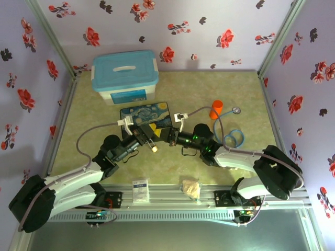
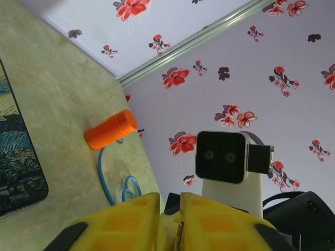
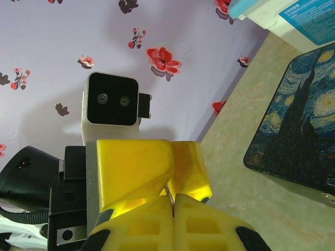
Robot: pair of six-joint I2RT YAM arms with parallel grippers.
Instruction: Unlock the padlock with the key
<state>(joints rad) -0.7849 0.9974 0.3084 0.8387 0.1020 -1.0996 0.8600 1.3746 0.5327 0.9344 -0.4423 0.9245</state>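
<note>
Both grippers meet tip to tip above the middle of the table. My left gripper [image 1: 151, 135] is shut on the padlock [image 1: 155, 149], whose small brass body pokes out below its yellow fingers. In the left wrist view only a thin brownish edge of the padlock [image 2: 179, 236] shows between the fingers [image 2: 131, 219]. My right gripper [image 3: 174, 201] is shut on the key [image 3: 170, 194], a thin dark sliver standing up from its tips. The key's end touches the left gripper's yellow fingers [image 3: 141, 167]; the keyhole is hidden. The right gripper [image 1: 169, 135] faces left.
Just behind the grippers lies a dark painted box [image 1: 144, 116], with a blue-lidded bin [image 1: 125, 76] farther back. An orange cylinder [image 1: 216, 110] and a blue cable [image 1: 234, 137] sit to the right. On the front rail lie a small card [image 1: 140, 191] and a crumpled wrapper [image 1: 191, 188].
</note>
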